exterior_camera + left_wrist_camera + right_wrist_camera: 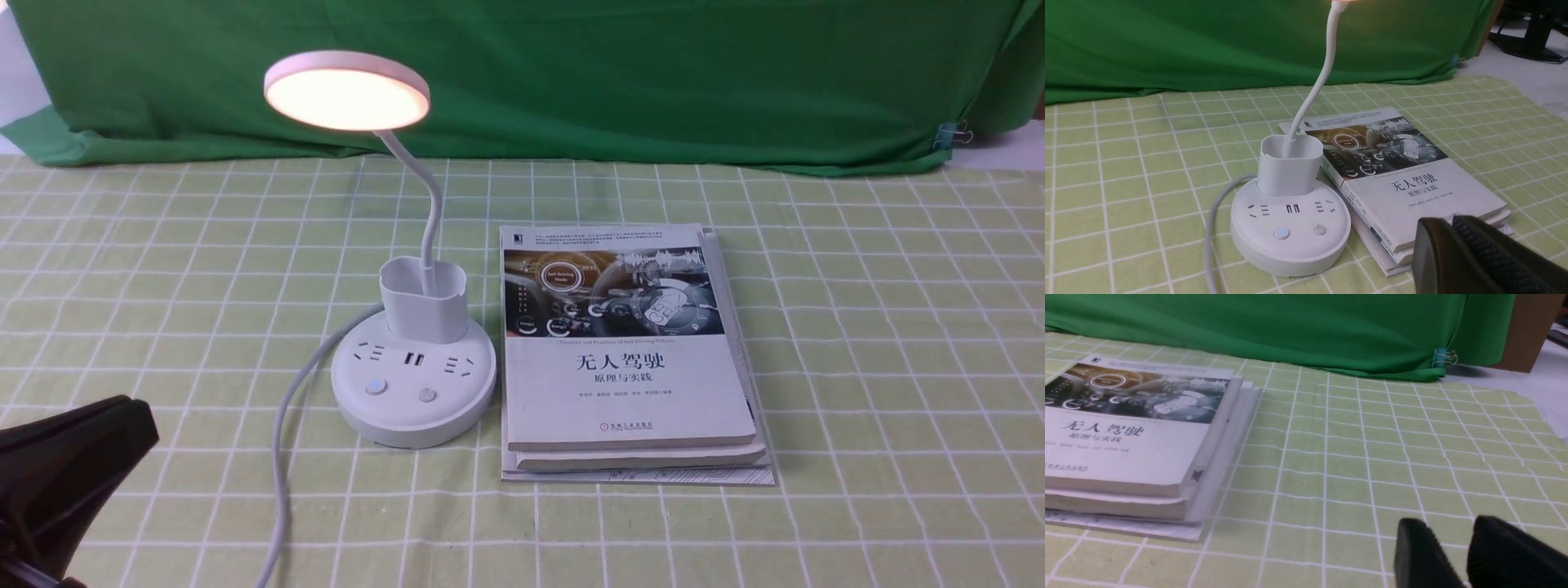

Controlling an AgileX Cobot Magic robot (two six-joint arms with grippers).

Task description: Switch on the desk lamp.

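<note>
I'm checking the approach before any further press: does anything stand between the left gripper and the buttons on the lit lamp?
Nothing visible does. From the left gripper, the way to the lamp's base looks open; the books lie beside the base.

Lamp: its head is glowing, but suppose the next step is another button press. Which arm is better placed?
Left, probably: the lamp stands on the robot's left, its buttons facing the left wrist camera, while the right wrist view shows books but no lamp.
</note>
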